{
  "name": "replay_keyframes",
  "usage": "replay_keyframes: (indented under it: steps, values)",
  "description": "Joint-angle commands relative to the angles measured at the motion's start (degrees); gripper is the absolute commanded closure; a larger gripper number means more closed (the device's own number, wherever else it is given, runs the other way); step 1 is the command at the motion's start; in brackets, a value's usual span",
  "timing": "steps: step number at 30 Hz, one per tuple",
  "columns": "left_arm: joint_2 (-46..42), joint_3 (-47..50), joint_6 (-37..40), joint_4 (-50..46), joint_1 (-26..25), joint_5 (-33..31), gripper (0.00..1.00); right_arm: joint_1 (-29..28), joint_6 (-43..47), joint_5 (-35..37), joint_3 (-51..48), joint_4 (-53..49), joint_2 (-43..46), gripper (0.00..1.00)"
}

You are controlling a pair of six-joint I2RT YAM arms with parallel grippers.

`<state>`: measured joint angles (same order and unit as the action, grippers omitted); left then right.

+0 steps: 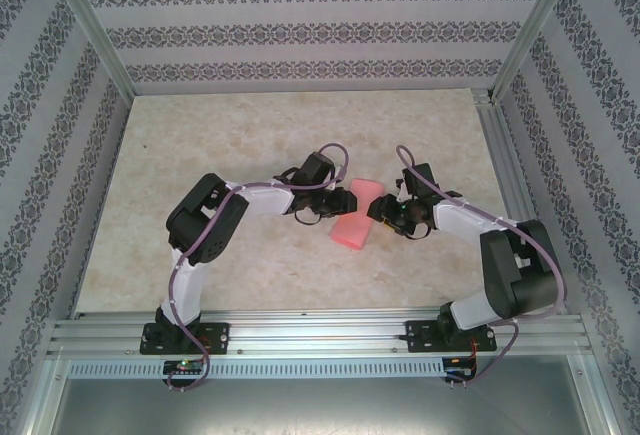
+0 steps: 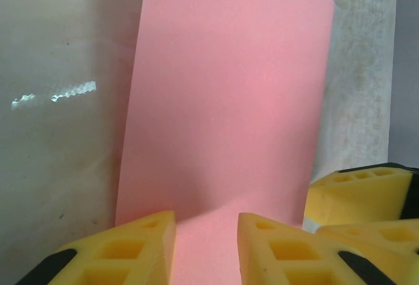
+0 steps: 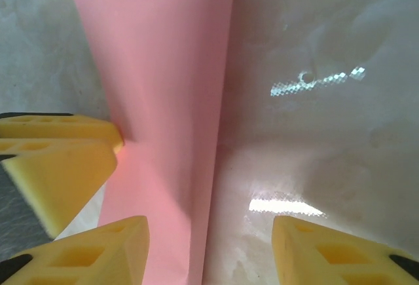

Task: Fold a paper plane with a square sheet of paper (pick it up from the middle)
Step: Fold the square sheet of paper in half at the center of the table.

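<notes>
Left wrist view shows the left gripper (image 2: 206, 221) at the near edge, its yellow fingers a narrow gap apart and not clamped, with the square sheet of paper (image 2: 222, 101) running from that gap away over the table (image 2: 59, 167) to a curved far edge. Right wrist view has the right gripper (image 3: 211, 226) spread wide, the pink sheet passing just inside its left finger; from above, the sheet lies mid-table between both grippers
</notes>
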<state>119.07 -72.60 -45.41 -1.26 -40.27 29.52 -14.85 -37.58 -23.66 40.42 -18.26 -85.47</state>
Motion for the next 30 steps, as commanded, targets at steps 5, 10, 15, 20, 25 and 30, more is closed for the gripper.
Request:
replay_keyframes:
  steps: [5,10,15,20,25,30]
  values:
    - [-0.92,-2.23,1.7,-1.25,-0.38,0.58,0.71,-0.2,-0.71,-4.23,2.32,4.65,-1.76,0.62]
    - [0.94,-3.15,2.04,-1.73,-0.33,0.76,0.75,-0.42,-1.35,-3.04,1.07,3.83,0.86,0.65]
    - [2.28,-4.17,2.75,-2.47,-0.35,0.54,0.77,-0.75,-1.6,-4.35,-0.21,4.18,2.17,0.66]
    - [3.1,-4.76,3.23,-3.03,-0.32,0.62,0.78,-1.02,-2.06,-3.55,-0.76,3.58,3.46,0.66]
    - [3.56,-4.2,2.9,-2.02,-0.38,0.76,0.79,-1.4,-1.8,-3.94,-0.36,2.64,4.0,0.65]
    - [4.29,-4.04,2.85,-1.07,-0.33,0.99,0.8,-1.93,-1.29,-4.55,0.11,1.77,4.0,0.65]
